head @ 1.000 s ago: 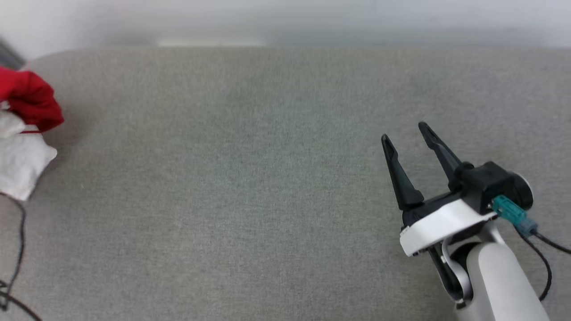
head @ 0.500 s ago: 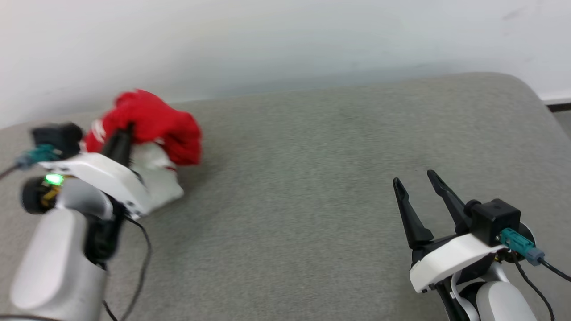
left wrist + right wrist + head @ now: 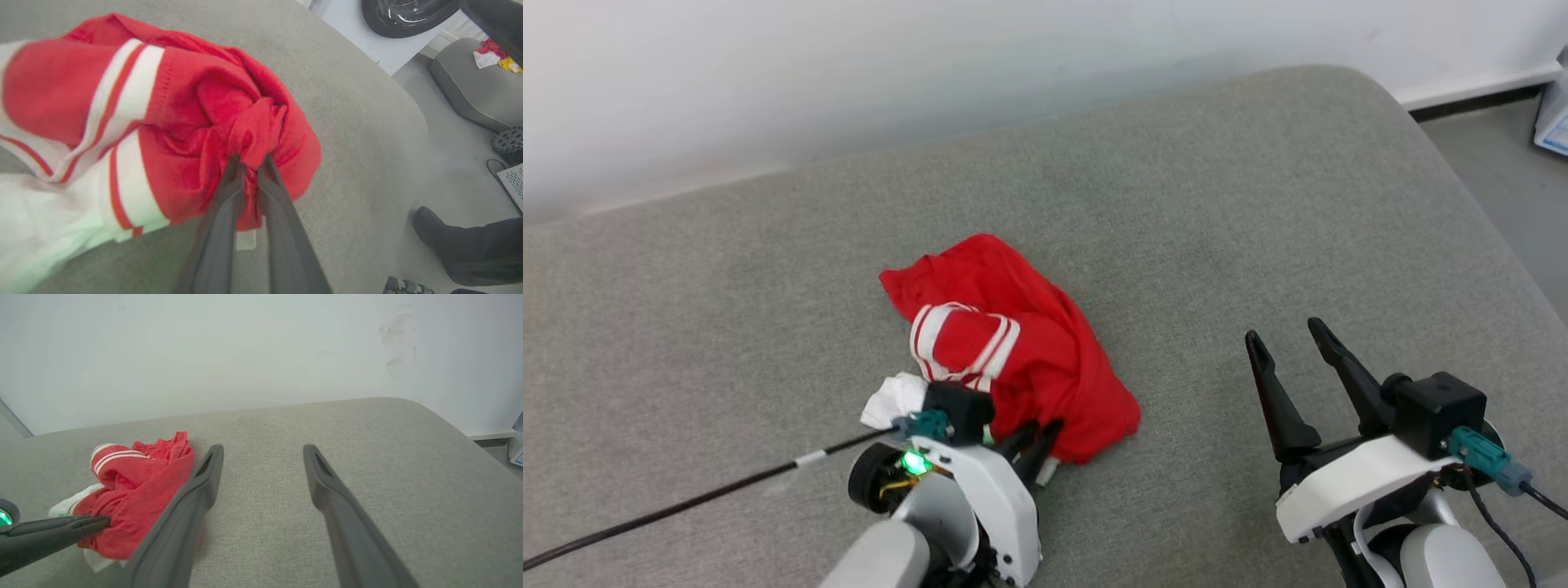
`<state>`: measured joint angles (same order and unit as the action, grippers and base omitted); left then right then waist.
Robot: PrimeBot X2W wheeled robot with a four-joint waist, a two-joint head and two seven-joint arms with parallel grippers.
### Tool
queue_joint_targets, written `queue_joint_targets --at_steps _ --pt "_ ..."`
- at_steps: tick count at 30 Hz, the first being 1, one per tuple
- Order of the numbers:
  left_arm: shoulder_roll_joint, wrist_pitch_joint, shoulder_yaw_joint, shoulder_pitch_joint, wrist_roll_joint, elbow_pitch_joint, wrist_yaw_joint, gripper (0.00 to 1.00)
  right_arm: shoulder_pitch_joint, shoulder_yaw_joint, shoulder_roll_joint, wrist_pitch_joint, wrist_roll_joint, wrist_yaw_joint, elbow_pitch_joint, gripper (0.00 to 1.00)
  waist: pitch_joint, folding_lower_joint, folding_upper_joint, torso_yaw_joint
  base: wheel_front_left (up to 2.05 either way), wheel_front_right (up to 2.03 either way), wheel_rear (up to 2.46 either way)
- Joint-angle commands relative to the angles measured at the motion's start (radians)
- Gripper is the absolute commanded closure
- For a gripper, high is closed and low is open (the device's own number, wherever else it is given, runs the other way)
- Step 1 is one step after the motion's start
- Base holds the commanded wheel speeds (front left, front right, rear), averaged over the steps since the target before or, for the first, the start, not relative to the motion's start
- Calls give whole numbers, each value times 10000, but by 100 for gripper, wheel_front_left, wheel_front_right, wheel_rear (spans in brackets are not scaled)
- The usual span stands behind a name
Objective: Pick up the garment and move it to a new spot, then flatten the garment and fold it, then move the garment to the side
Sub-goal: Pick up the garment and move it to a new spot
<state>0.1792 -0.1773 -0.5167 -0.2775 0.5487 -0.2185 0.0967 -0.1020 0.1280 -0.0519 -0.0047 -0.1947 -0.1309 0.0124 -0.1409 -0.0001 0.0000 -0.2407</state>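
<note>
The left pincer (image 3: 251,161) is clamped on a bunched red fold of the garment (image 3: 1029,351). The right pincer (image 3: 1282,331) stands spread and empty, well apart from it. The garment lies crumpled near the middle of the grey padded surface (image 3: 1258,204), possibly partly lifted. Relocation appears to be in hand. Flattening, folding and the move aside remain.

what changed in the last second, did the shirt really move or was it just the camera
Both. The head camera swung, but the left gripper, shut on a bunch of the garment, also brought it from the left end of the grey surface toward the middle and away from the back edge, closer to the right gripper. Unchanged: the left grip held and the right gripper stayed open and empty.
</note>
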Motion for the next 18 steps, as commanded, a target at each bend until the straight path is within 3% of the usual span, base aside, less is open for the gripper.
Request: queue_joint_targets --at_steps 1,2,3,12,18 --pt "4 53 -109 101 -147 -94 -34 100 -126 -15 24 -57 -12 3 8 0 -156 1 0 -33 0 0 0" --pt "-61 43 -178 169 -129 -167 -46 66 -152 -16 24 -75 -3 3 26 0 -190 1 0 2 0 0 0" --pt "-109 48 -251 229 -156 -218 -63 0 -182 -29 24 -90 -38 3 44 0 -206 1 0 51 0 0 0" --pt "-221 1868 221 114 -639 192 -643 0 -260 -25 23 -61 128 3 178 0 162 1 0 800 0 0 0" --pt "-13 2915 1165 507 -600 532 -1457 0 -55 -256 23 139 303 3 67 0 577 1 0 1414 0 0 0"
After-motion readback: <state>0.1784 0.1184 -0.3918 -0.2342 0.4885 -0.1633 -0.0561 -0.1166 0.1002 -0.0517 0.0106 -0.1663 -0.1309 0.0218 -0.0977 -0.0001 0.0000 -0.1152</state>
